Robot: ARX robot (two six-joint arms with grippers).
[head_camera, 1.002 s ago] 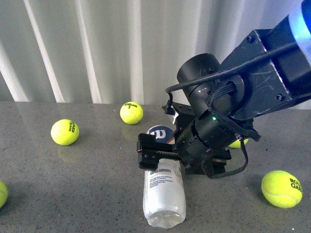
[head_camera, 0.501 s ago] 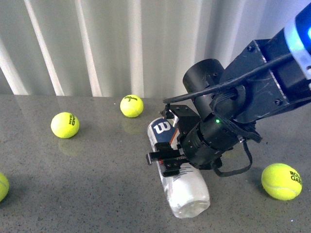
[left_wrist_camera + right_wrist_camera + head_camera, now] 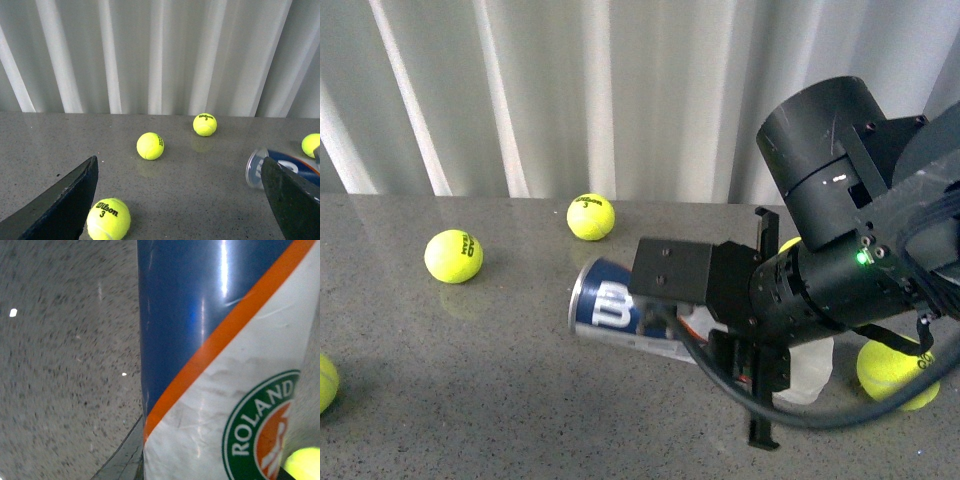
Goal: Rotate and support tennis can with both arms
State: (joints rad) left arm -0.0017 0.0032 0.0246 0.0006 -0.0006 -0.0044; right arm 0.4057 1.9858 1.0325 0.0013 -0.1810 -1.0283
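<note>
The tennis can lies on its side on the grey table, blue Wilson end to the left, white end to the right. My right gripper is shut on its middle, and the bulky black right arm covers that part. In the right wrist view the can fills the picture: blue label, orange stripe, white part with a green round logo. My left gripper is open and empty above the table. The can's blue end lies beyond its right finger.
Yellow-green tennis balls lie on the table: one at the back, one at the left, one at the left edge, one beside the can's white end. A ball lies near the left finger. Curtain behind.
The can has turned from pointing at the camera to lying across the table, blue end swung left. The right arm has turned with it and come nearer the camera.
</note>
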